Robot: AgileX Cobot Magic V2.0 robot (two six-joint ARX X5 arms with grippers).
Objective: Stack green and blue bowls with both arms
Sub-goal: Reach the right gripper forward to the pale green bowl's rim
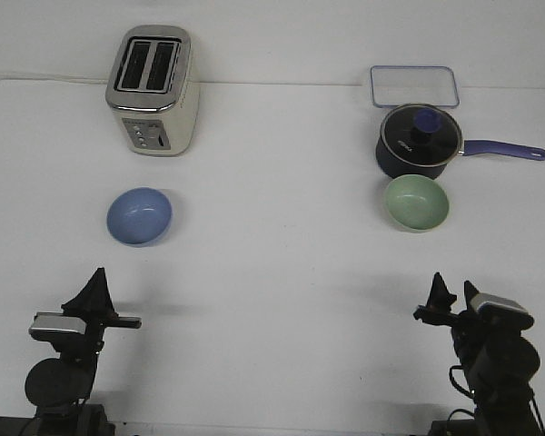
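The light blue bowl [139,216] sits upright on the white table at the left, in front of the toaster. The pale green bowl [417,202] sits upright at the right, just in front of the saucepan and close to it. My left gripper [98,274] is low at the near left edge, well short of the blue bowl; its fingers meet in a point and hold nothing. My right gripper [439,280] is low at the near right edge, well short of the green bowl; it is open and holds nothing.
A cream toaster [152,91] stands at the back left. A dark navy saucepan [418,141] with a lid and a long handle pointing right stands behind the green bowl. A clear rectangular container [414,86] lies behind the pan. White table [272,272] between the bowls.
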